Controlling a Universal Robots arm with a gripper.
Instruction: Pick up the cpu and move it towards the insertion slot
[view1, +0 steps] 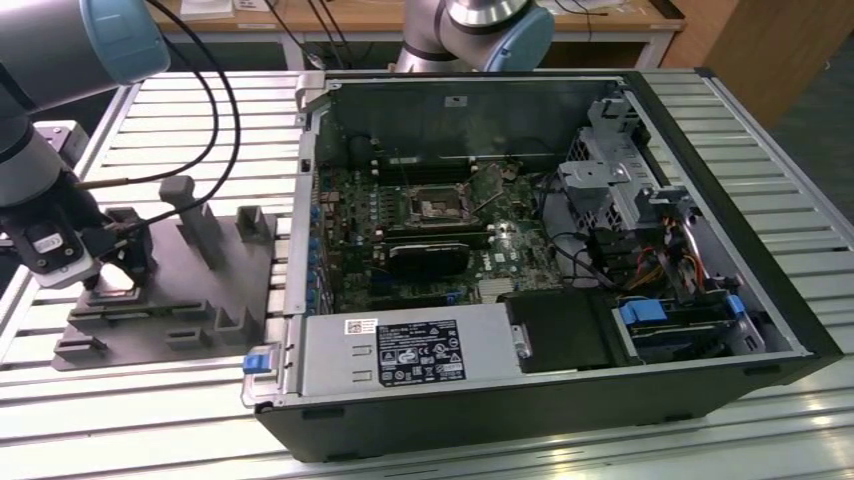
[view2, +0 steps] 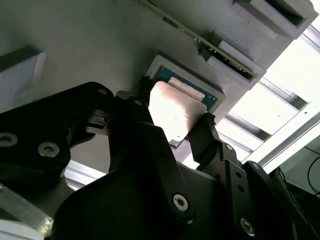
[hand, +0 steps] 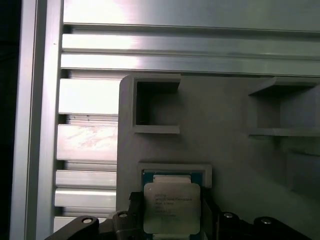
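The cpu, a small square chip with a silvery face and a green rim, lies in a shallow square recess of the grey plastic fixture at the exterior view's left. My gripper is down on that fixture. In both wrist views its black fingers sit tight against two opposite edges of the cpu, so my gripper is shut on it. The insertion slot, a dark square in a silver frame, lies on the motherboard inside the open computer case, well to the exterior view's right of my gripper.
The open computer case lies on a slatted metal table. Upright posts rise from the fixture beside my gripper. A long black card sits just below the slot. A second arm stands behind the case.
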